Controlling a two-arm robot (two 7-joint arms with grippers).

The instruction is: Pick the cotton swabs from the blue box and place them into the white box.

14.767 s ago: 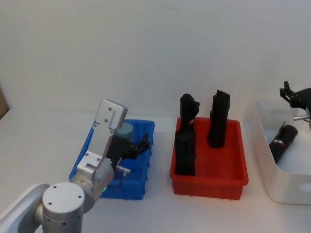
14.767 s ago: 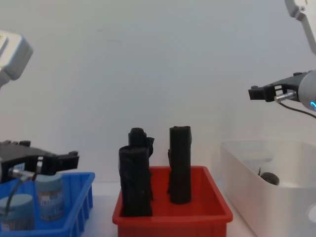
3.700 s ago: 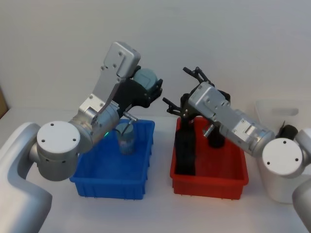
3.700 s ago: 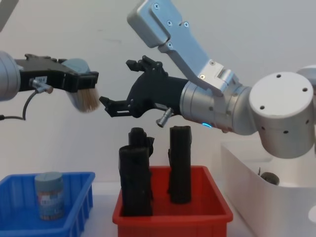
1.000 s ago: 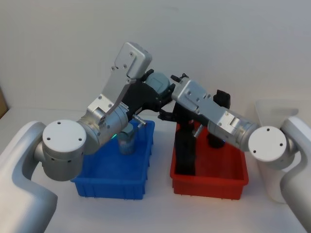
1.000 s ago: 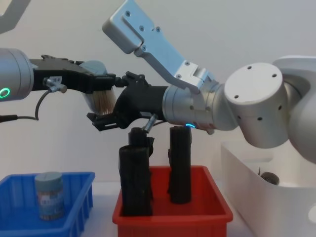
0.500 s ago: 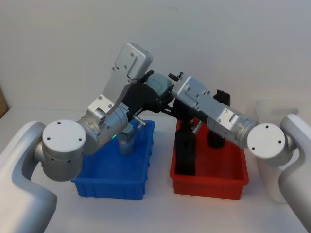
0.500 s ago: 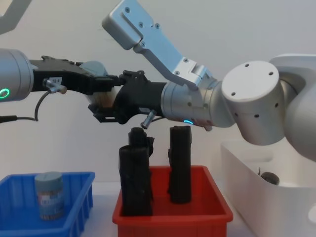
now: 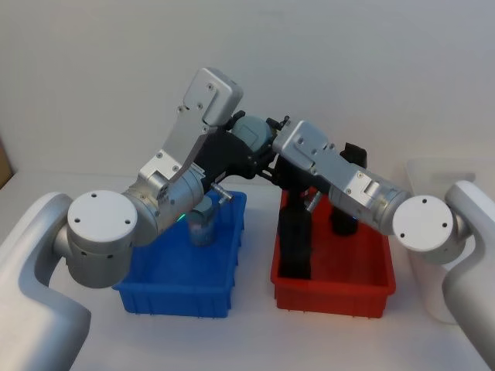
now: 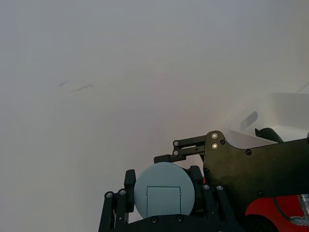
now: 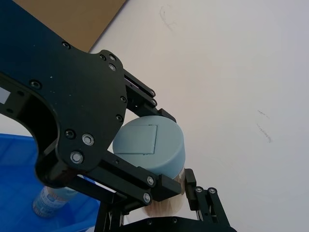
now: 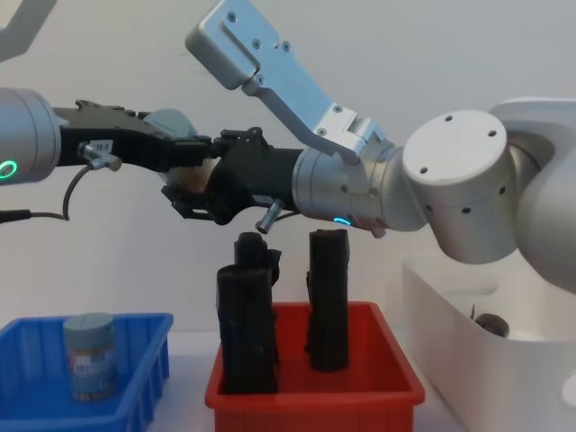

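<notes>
**Swab tub between two tools above the bins**

A plain white wall stands behind a white desk (image 9: 255,340). On it we count three bins: the blue box (image 9: 166,290), a red bin (image 9: 332,286) and the white box (image 12: 468,333). One tub of cotton swabs (image 12: 88,355) stands upright in the blue box, its pale label too small for us to read. A second tub (image 11: 154,145), grey-blue lid, white tips showing through clear plastic, is held high above the gap between blue and red bins. The left tool (image 12: 184,153) is clamped on it; the right tool (image 12: 193,193) has its fingers around the same tub. Three black rolled bundles (image 12: 247,328) stand in the red bin; a fourth dark bundle (image 12: 490,324) lies in the white box.
</notes>
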